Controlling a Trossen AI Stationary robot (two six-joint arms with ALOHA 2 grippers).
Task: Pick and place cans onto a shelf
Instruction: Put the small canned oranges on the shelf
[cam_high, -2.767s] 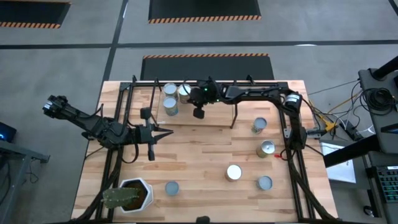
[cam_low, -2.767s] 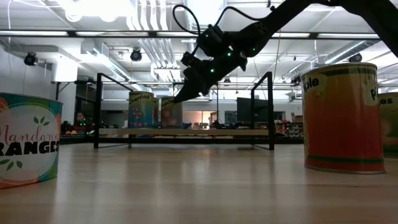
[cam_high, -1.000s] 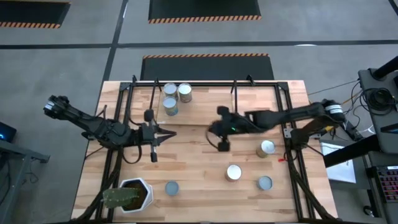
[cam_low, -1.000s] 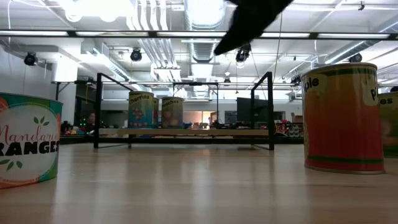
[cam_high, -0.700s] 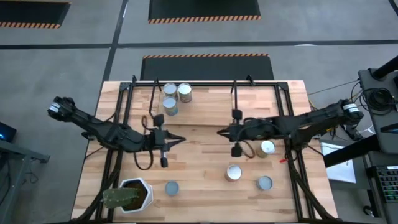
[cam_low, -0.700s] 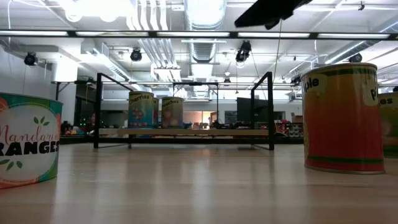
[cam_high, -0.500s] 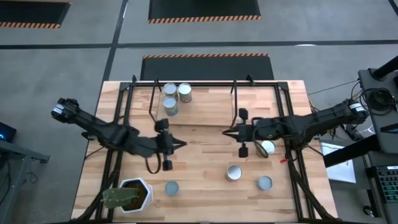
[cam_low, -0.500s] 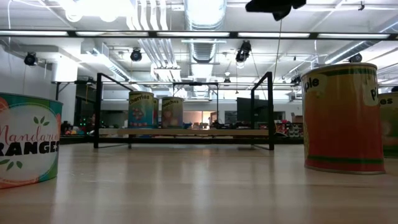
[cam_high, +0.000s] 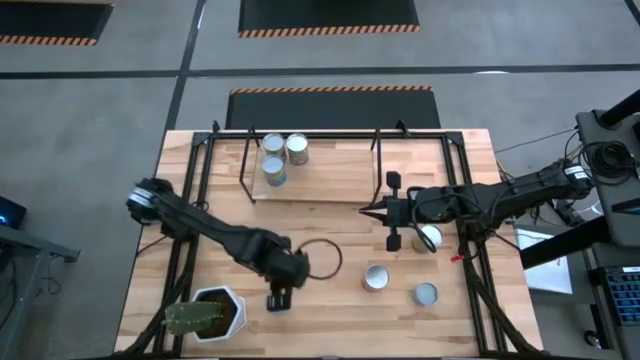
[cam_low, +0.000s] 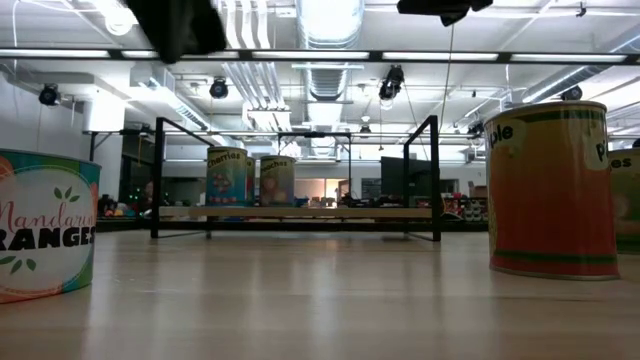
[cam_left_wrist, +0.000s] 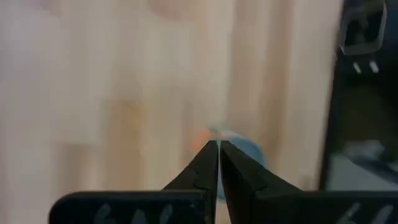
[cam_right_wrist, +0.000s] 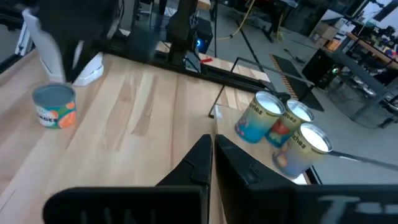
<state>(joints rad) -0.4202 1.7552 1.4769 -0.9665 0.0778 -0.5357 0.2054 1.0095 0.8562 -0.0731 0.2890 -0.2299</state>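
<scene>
The shelf (cam_high: 350, 170) stands at the table's far side, with three cans (cam_high: 275, 172) on its left end; they also show in the right wrist view (cam_right_wrist: 267, 115). More cans stand on the table at the right (cam_high: 376, 277), (cam_high: 426, 293), (cam_high: 432, 238). My left gripper (cam_high: 296, 272) is shut, above the table's near left part beside the plant pot. A blurred blue and orange can (cam_left_wrist: 239, 146) lies just beyond its fingertips (cam_left_wrist: 217, 144). My right gripper (cam_high: 362, 211) is shut and empty, in the air just in front of the shelf.
A white hexagonal plant pot (cam_high: 215, 312) stands at the near left corner. In the low view a mandarin can (cam_low: 45, 225) and an orange can (cam_low: 550, 190) stand close to the camera. Black frame rods run along both table sides.
My left gripper has swung from the table's left middle toward the near edge and the right, down toward the can beside the plant pot, staying shut. My right gripper has drawn well back from the cans on the shelf, up and toward the right and the near edge, staying shut.
</scene>
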